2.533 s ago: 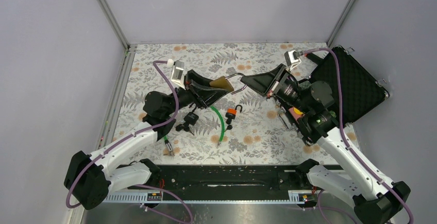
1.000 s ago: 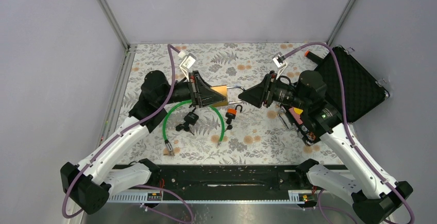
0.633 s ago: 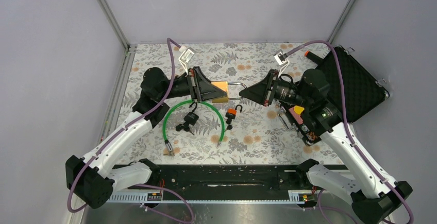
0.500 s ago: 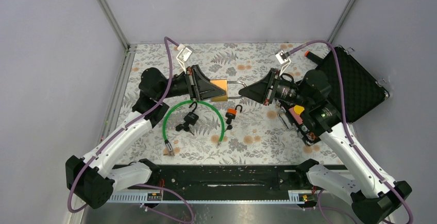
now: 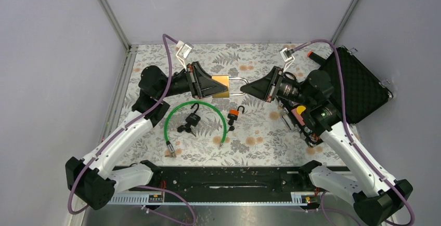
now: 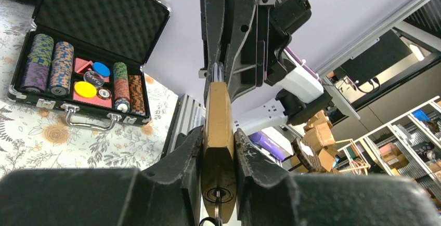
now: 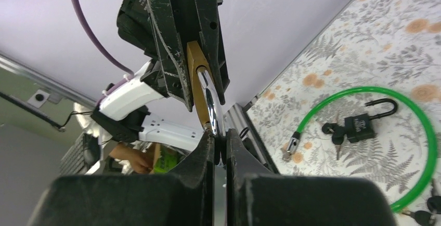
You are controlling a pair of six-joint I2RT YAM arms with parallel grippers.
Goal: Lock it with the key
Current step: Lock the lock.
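Shifting farther back since earlier, the brass padlock (image 5: 222, 86) is hanging level over the table (image 5: 260, 132) in the top view. Left wrist: left gripper (image 6: 218, 153) is clamping its body, possibly a key (image 6: 217, 216) in the keyhole. Right wrist: right gripper (image 7: 218, 142) is pinching the shackle (image 7: 210, 106).

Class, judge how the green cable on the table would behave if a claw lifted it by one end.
The green cable lies in a loose arch, so it would probably droop rather than stay stiff. Its smooth round sleeve may slip in a claw. The metal end would likely swing.
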